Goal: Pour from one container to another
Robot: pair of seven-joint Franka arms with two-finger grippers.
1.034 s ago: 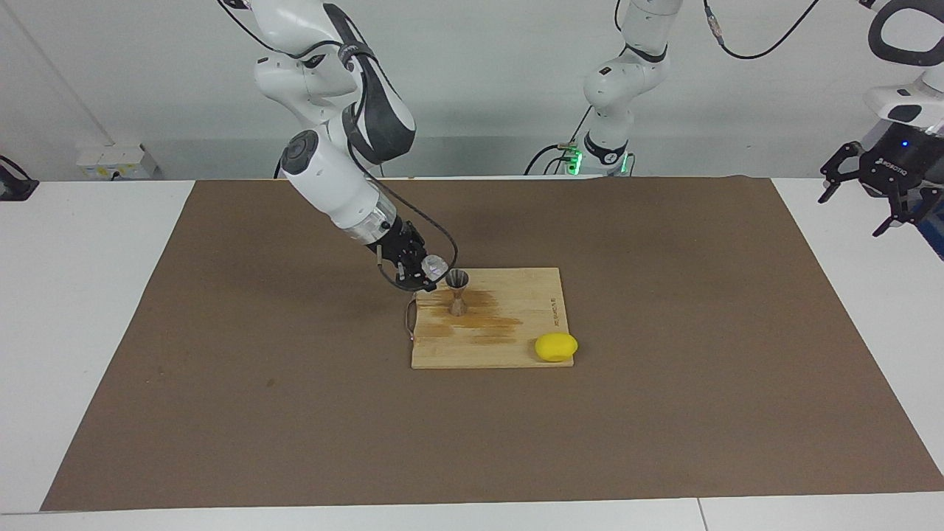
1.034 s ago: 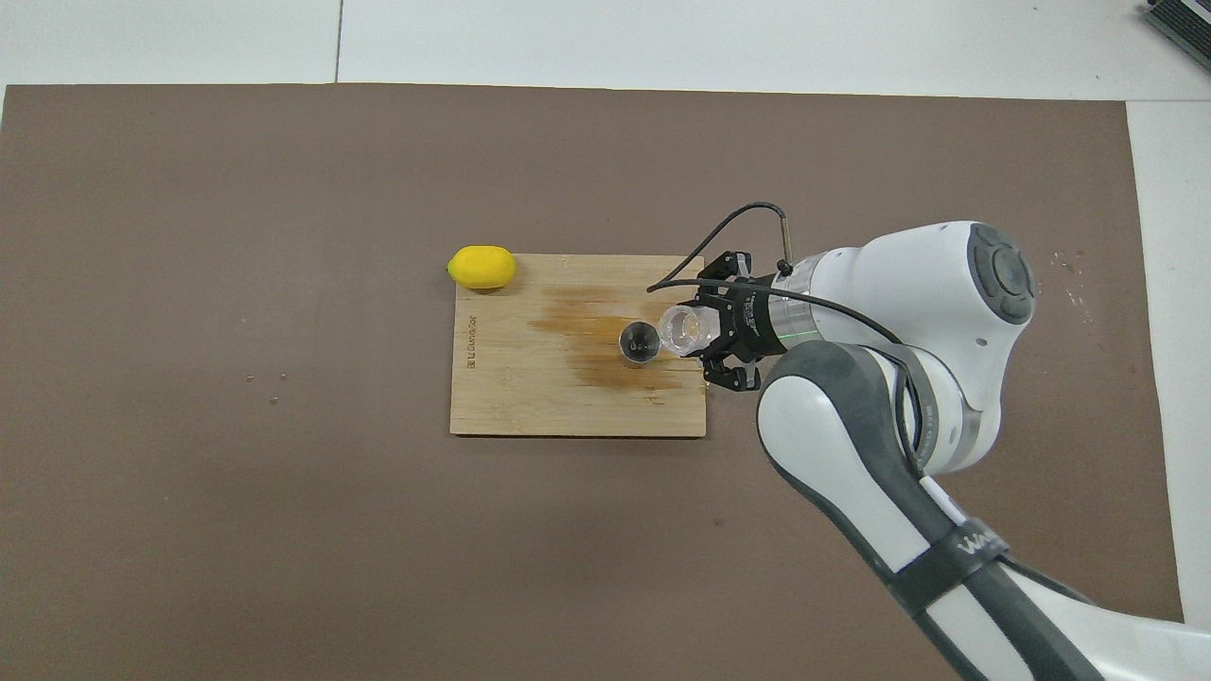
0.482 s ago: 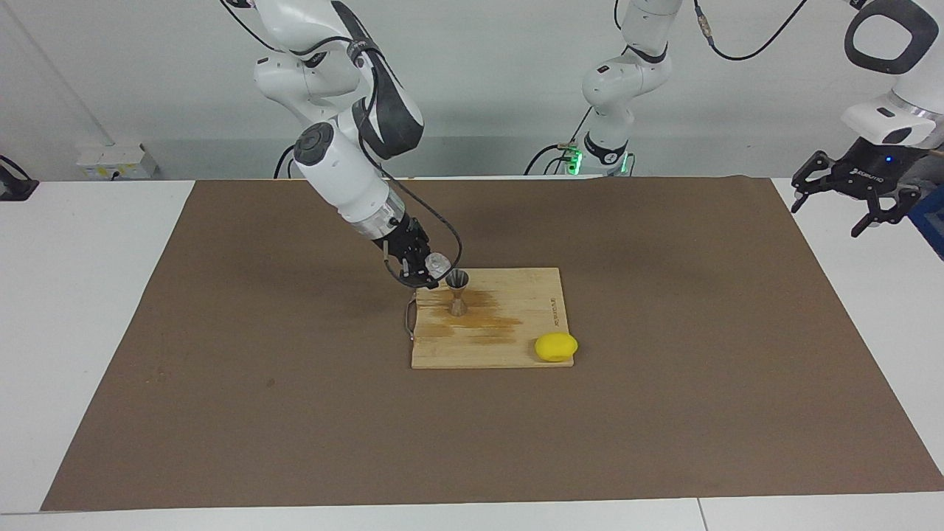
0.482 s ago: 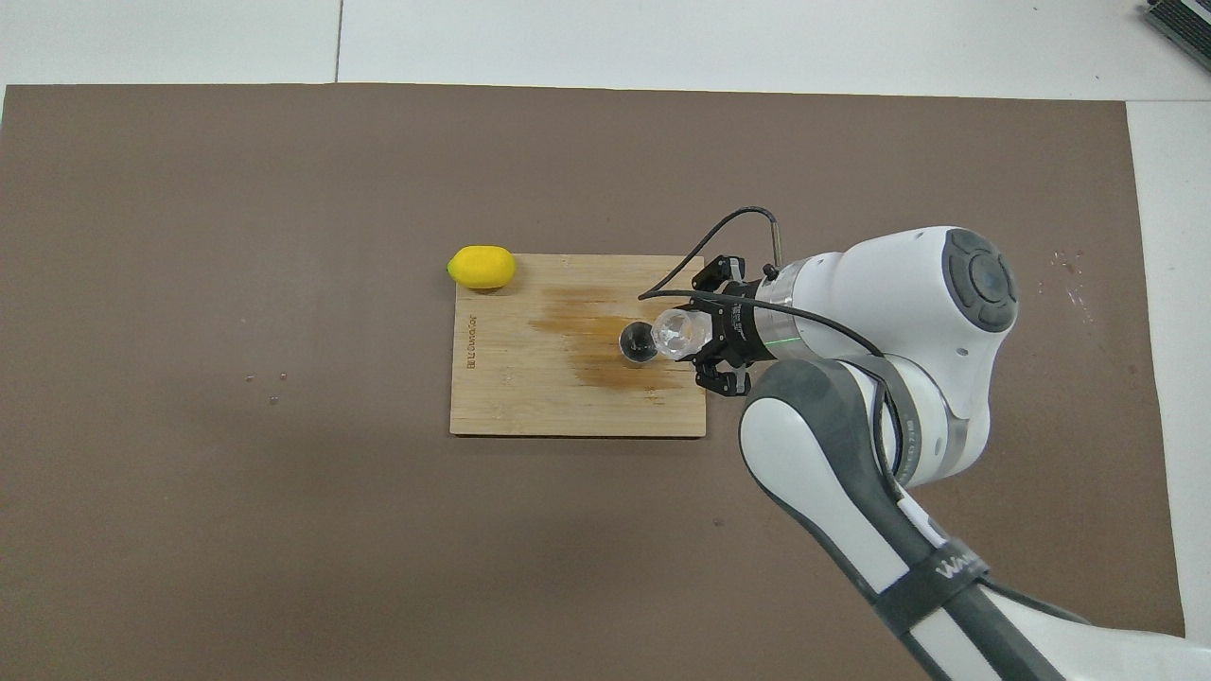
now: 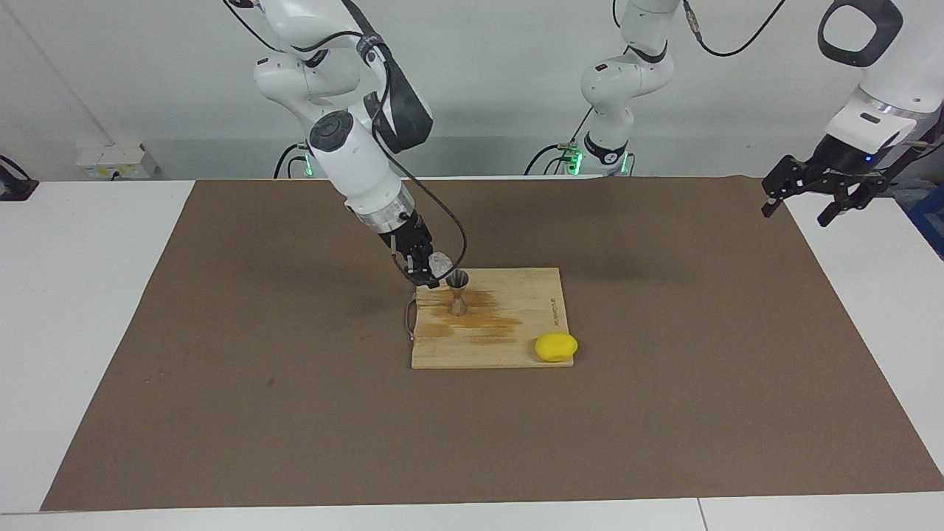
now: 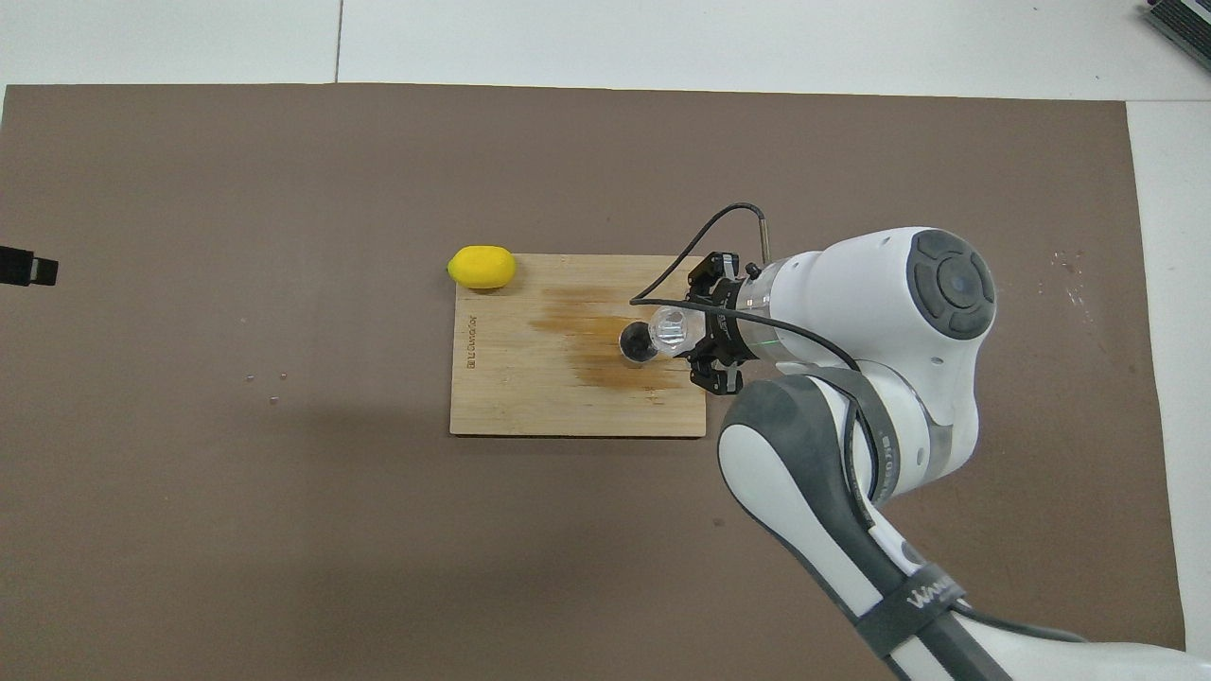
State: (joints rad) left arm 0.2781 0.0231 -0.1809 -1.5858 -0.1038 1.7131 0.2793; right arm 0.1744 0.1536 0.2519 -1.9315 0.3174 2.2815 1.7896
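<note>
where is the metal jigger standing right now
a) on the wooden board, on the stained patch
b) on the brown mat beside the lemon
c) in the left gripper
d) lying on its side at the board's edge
a: the jigger stands upright on the wooden board, on its dark stain, with the glass tumbler held tipped at its rim by the right gripper.

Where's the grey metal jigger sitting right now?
The grey metal hourglass jigger stands upright on the stained wooden cutting board, toward the board's edge nearest the robots. The right gripper holds the clear glass tumbler tilted at its rim.

Right claw (image 5: pixel 428 267) clamped, tilted; left claw (image 5: pixel 811 193) spread, raised.
</note>
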